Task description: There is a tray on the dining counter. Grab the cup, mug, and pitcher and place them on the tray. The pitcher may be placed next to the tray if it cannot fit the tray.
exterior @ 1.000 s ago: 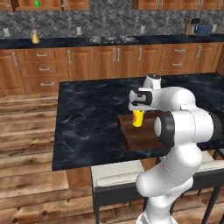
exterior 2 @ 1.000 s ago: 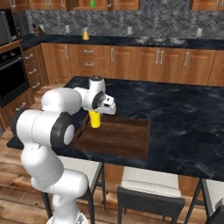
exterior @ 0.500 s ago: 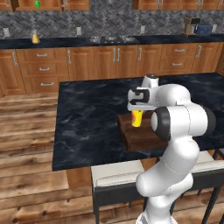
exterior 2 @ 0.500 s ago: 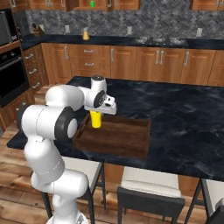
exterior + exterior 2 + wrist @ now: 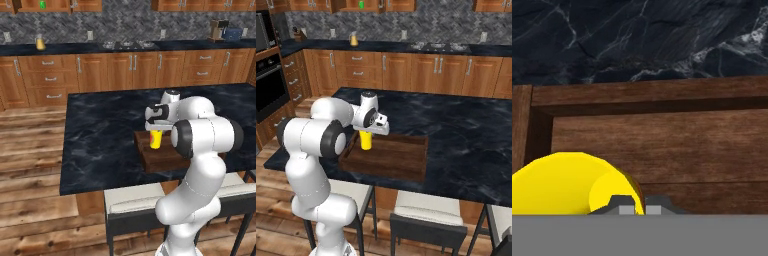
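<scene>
We see the end effector (image 5: 156,131) pinching the rim of the yellow cup (image 5: 156,140), which hangs upright over the far left corner of the brown tray (image 5: 401,160). The tray lies on the black marble surface (image 5: 102,132), near its near edge.

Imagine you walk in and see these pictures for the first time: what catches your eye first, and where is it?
The bright yellow cup stands out first, held in the shut pincer over the left end of the dark wooden tray. The tray lies on the black marble counter, near its front edge. Behind, a green mug sits high on a shelf and a yellow pitcher on the back counter.
</scene>
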